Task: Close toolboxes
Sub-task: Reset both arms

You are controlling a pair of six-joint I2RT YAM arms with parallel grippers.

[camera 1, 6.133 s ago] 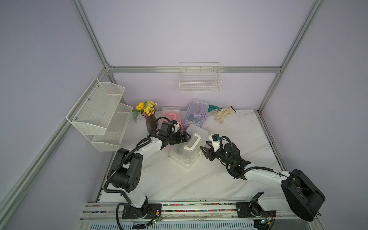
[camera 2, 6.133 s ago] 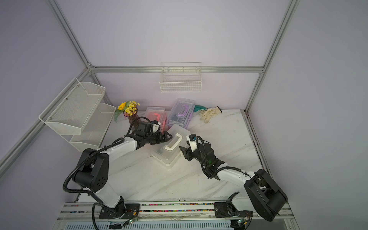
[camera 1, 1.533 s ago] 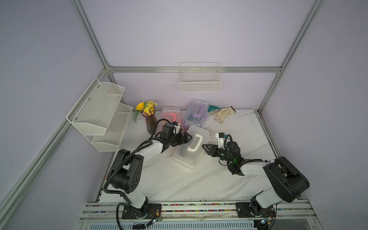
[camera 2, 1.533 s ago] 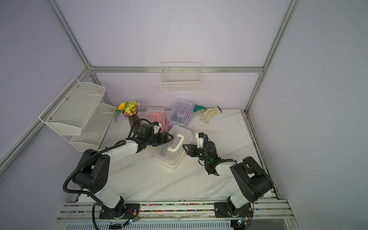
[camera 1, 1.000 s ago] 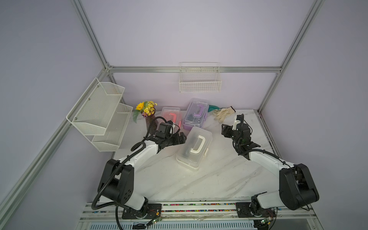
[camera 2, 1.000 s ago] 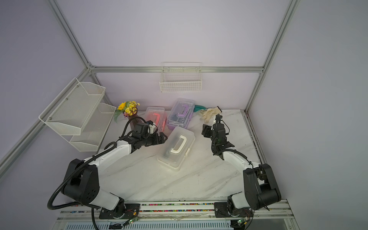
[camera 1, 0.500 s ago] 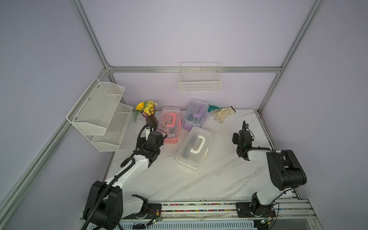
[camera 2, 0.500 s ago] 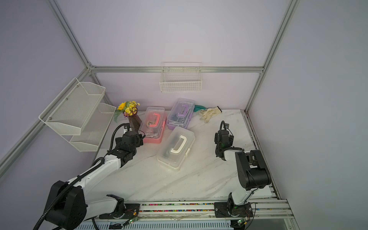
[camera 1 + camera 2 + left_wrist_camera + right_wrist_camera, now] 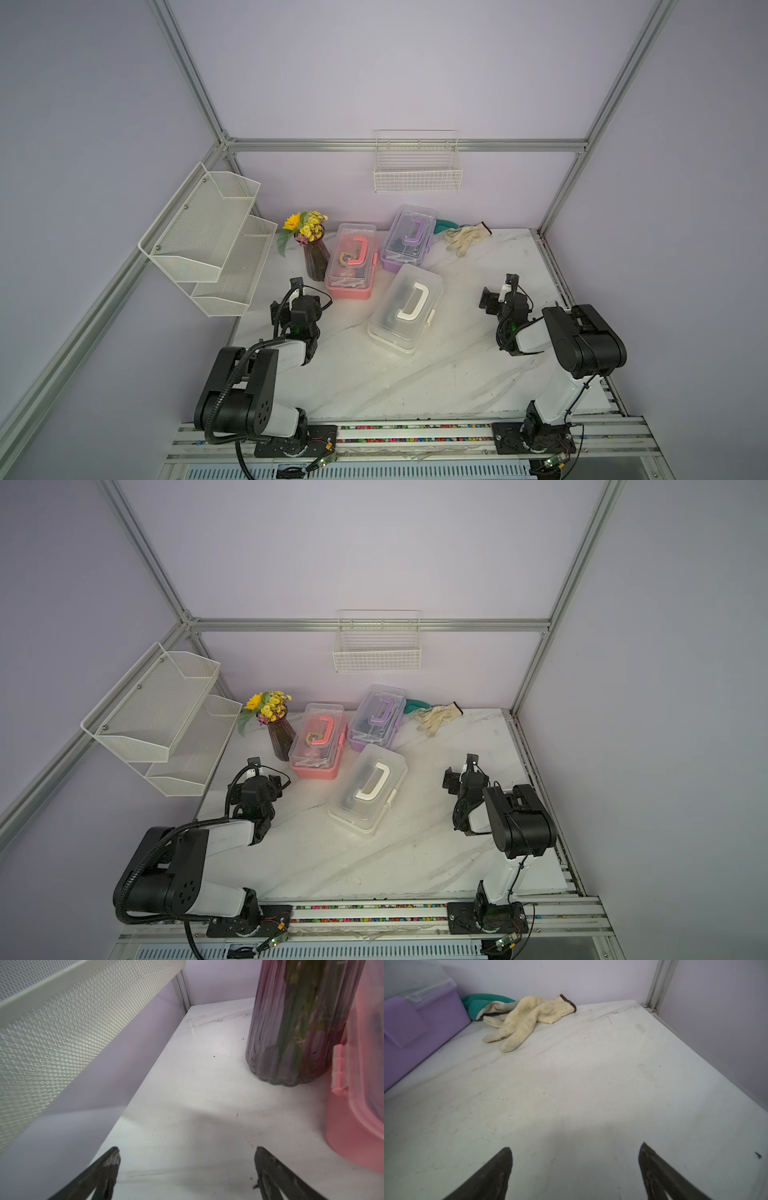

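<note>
In both top views, all three lids look down. The pink box (image 9: 351,266) sits just beside the vase (image 9: 313,257). The purple box (image 9: 407,241) is past it, and the white box (image 9: 405,313) is farther from the vase.

In the left wrist view, the left gripper (image 9: 188,1150) is near the vase, jaws wide apart, holding nothing.

In the right wrist view, the right gripper (image 9: 576,1147) is wide apart and empty too, well away from the vase, near the glove (image 9: 521,1020).

The closing looks done. Next, I think, only check the latches.

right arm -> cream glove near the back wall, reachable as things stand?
Probably yes. In the right wrist view only bare table lies between the open right end effector and the cream glove; the purple toolbox sits off to the side. Arm extension looks sufficient but isn't certain.
</note>
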